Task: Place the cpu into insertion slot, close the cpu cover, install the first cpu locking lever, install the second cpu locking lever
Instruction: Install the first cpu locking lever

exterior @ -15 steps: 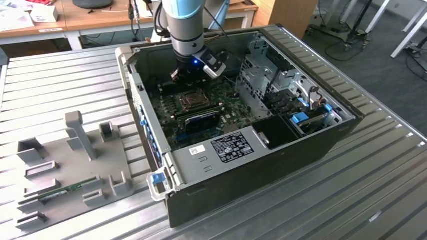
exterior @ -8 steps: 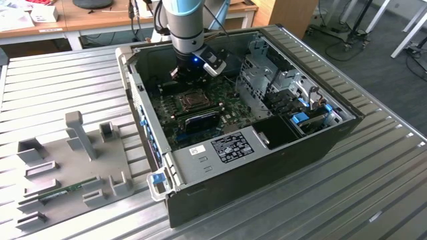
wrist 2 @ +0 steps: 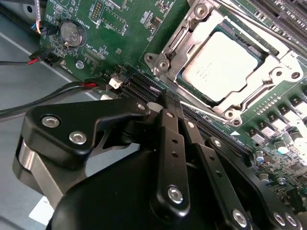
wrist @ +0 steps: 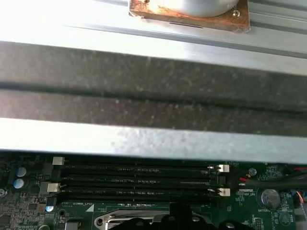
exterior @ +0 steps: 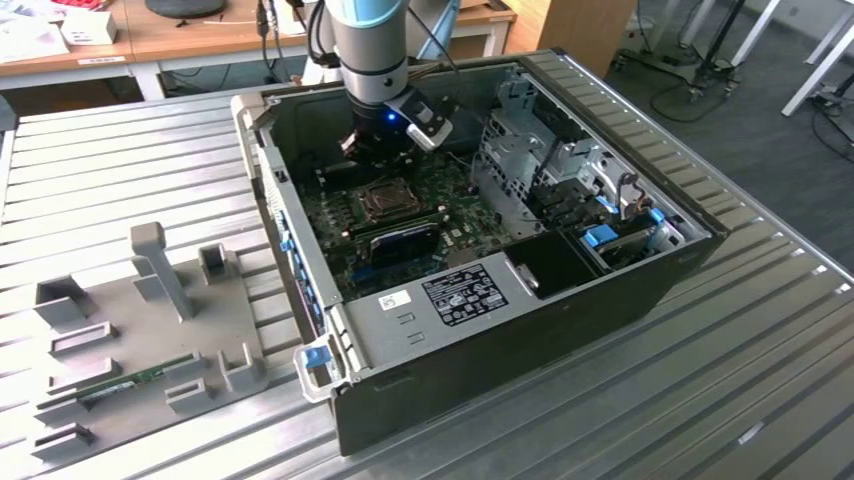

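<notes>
Entry: cpu [wrist 2: 225, 72], seated in insertion slot [exterior: 387, 200] beneath cpu cover [wrist 2: 180, 38], at six o'clock of your clenched, empty gripper [wrist 2: 165, 103] in the exterior view; you probably needed slow, square pressure.

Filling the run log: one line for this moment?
stage: cpu seated in insertion slot | cpu cover: closed over it | end effector: shut, empty, beside socket, above motherboard

Ribbed metal tabletop [exterior: 120, 160] carries an open black computer case [exterior: 534, 340] w/ side panel off. Beside it, toward the exterior view's left, lies a grey fixture tray [exterior: 147, 330].
</notes>
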